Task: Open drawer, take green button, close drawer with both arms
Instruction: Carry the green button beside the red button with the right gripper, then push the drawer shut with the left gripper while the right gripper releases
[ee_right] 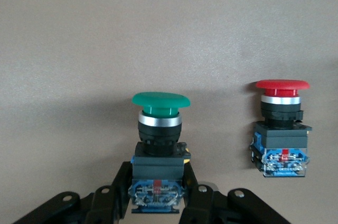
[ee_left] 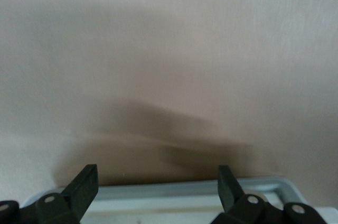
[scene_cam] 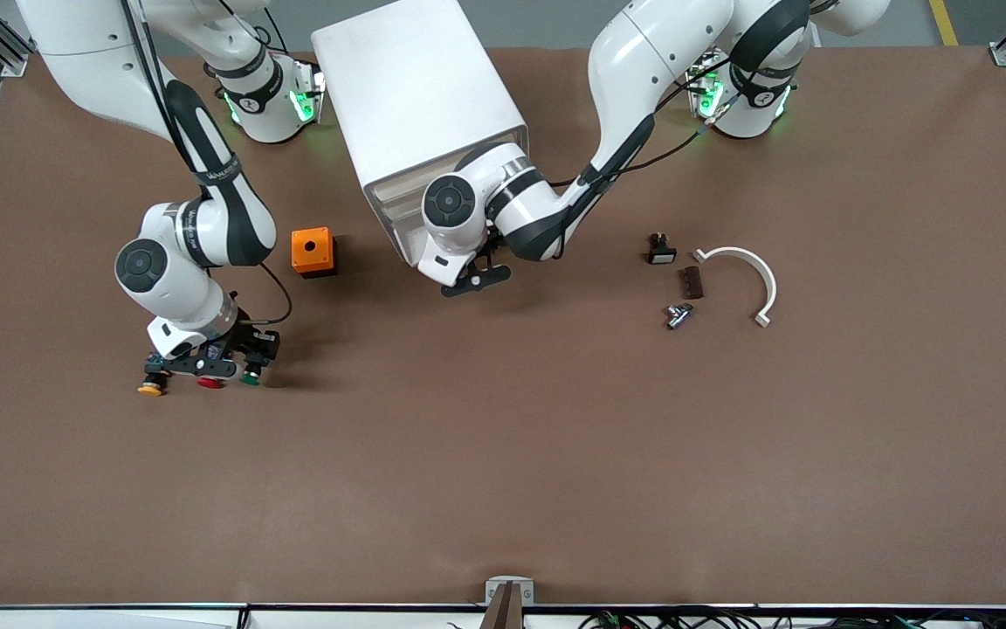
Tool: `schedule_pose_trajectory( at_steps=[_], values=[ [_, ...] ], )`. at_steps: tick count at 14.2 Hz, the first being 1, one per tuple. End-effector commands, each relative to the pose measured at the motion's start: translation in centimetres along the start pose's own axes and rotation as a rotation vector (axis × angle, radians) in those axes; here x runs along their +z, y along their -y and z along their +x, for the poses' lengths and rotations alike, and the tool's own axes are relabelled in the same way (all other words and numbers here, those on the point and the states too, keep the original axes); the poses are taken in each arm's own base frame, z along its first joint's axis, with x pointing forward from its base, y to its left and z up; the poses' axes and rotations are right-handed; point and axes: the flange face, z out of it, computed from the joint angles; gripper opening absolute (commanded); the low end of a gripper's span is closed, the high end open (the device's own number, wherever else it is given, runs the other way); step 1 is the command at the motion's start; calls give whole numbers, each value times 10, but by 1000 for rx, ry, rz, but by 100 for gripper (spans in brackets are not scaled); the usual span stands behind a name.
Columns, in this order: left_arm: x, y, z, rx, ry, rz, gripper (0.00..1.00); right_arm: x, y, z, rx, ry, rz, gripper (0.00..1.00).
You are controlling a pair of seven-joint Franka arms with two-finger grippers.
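Note:
The green-capped button (ee_right: 159, 139) is held at the right arm's end, its cap (scene_cam: 250, 379) toward the front camera. My right gripper (ee_right: 158, 179) is low over it, its fingers (ee_right: 117, 182) pressed on both sides of its bluish rear block; in the front view the gripper (scene_cam: 248, 365) sits just above the cap. The white cabinet (scene_cam: 416, 96) stands near the table's back edge. My left gripper (scene_cam: 477, 278) is open at the foot of its cream front (scene_cam: 394, 214). A pale drawer rim (ee_left: 185, 189) lies between its fingers (ee_left: 87, 182). The left arm hides the lowest drawer's front.
A red-capped button (scene_cam: 210, 383) (ee_right: 280, 129) and an orange-capped one (scene_cam: 150, 389) lie beside the green one. An orange box (scene_cam: 313, 252) stands near the cabinet. Toward the left arm's end lie a small black part (scene_cam: 661, 251), a brown piece (scene_cam: 691, 282), a metal part (scene_cam: 678, 315) and a white curved piece (scene_cam: 752, 271).

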Motion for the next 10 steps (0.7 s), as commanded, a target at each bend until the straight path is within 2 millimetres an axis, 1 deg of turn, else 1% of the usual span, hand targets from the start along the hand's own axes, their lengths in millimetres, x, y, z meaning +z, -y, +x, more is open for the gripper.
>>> schedule_pose_trajectory(
  at_steps=[1, 2, 3, 6, 7, 10],
  values=[
    [3, -1, -18, -12, 66, -3, 100, 7, 7, -13, 9, 1, 0, 0],
    [2, -4, -24, -14, 90, -12, 100, 7, 10, -14, 15, -2, 1, 0],
    [1, -4, -26, -19, 102, -16, 100, 9, 14, -18, 20, 4, 0, 0],
    [2, -7, -35, -26, 138, -25, 100, 15, 36, -25, 45, 7, -1, 0],
    [2, -7, -36, -29, 147, -28, 100, 17, 39, -26, 42, 8, -2, 0],
    [1, -7, -37, -38, 162, -34, 100, 23, 32, -24, 40, 6, -7, 0]
  ],
)
